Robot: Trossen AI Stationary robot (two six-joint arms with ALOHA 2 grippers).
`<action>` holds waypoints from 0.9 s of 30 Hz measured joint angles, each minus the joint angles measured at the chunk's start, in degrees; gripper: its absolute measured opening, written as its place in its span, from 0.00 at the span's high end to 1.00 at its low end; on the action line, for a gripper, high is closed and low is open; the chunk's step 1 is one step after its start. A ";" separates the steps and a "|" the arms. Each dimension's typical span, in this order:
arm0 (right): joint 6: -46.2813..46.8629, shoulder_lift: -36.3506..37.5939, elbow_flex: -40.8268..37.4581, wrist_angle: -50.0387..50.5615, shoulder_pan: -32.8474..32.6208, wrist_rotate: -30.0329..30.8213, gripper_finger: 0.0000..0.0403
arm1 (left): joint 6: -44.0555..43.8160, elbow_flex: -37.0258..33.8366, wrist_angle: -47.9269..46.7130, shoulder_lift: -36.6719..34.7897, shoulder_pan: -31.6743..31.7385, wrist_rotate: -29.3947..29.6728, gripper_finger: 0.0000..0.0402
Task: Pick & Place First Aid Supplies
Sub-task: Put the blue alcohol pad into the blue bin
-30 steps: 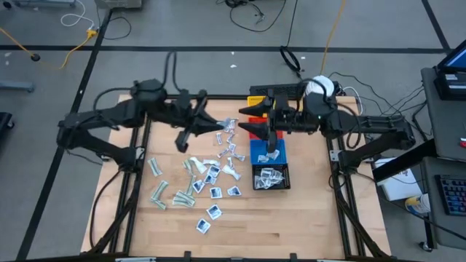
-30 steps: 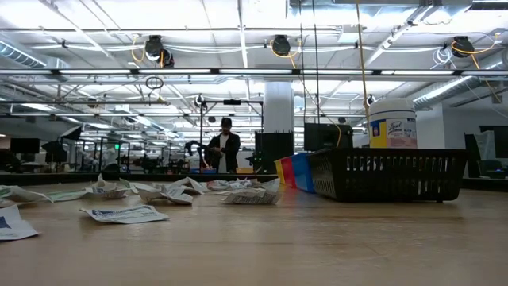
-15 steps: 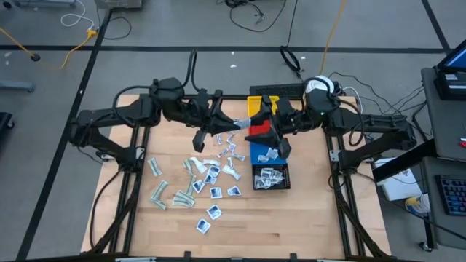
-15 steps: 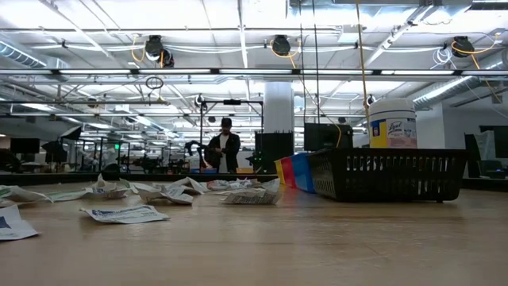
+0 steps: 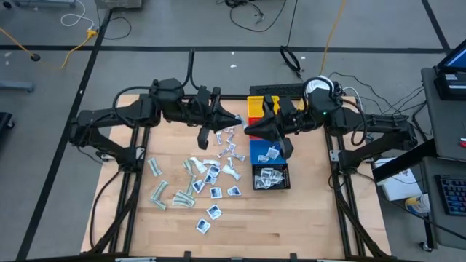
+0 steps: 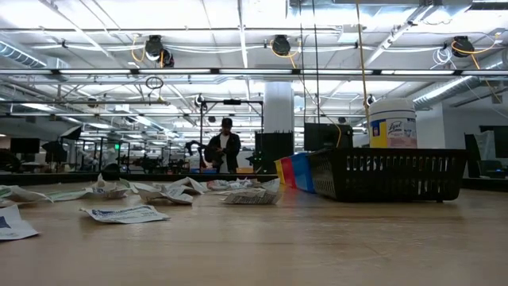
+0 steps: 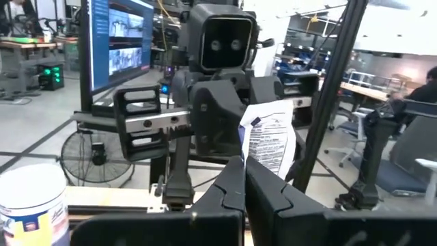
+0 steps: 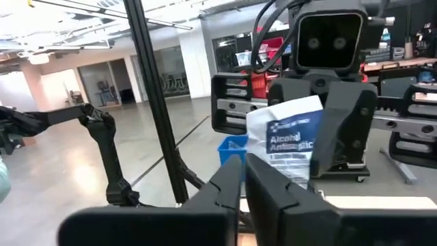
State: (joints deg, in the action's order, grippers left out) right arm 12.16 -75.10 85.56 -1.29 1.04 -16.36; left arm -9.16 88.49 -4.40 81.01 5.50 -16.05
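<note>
One packet (image 7: 268, 142) up in mid-air over the back of the worktop (image 5: 291, 218), pinched by the clenched left pincer (image 7: 244, 179) and, seemingly, by the clenched right pincer (image 8: 244, 171) too. Looks like a hand-over. Next: release left, hold with right, swing to the bins (image 5: 256, 151).
</note>
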 joint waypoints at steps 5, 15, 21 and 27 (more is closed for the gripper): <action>0.62 -0.01 0.00 2.53 -0.03 4.96 0.98 | 0.40 0.00 -0.11 0.00 -0.27 0.13 1.00; 1.07 1.52 -0.04 7.59 -0.02 7.31 0.67 | 0.36 0.00 -1.59 -0.21 -0.34 -0.38 1.00; 1.96 4.12 -0.02 9.69 -0.02 10.43 0.41 | 0.23 0.02 -3.04 -0.90 -1.07 -0.38 1.00; 4.14 3.58 -0.02 8.57 0.00 10.48 0.33 | 0.43 0.02 -2.87 -1.24 -3.03 5.45 1.00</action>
State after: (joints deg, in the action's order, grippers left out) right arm 16.30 -71.52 85.54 7.29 1.04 -5.88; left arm -8.73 88.51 -7.28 79.78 2.47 -10.60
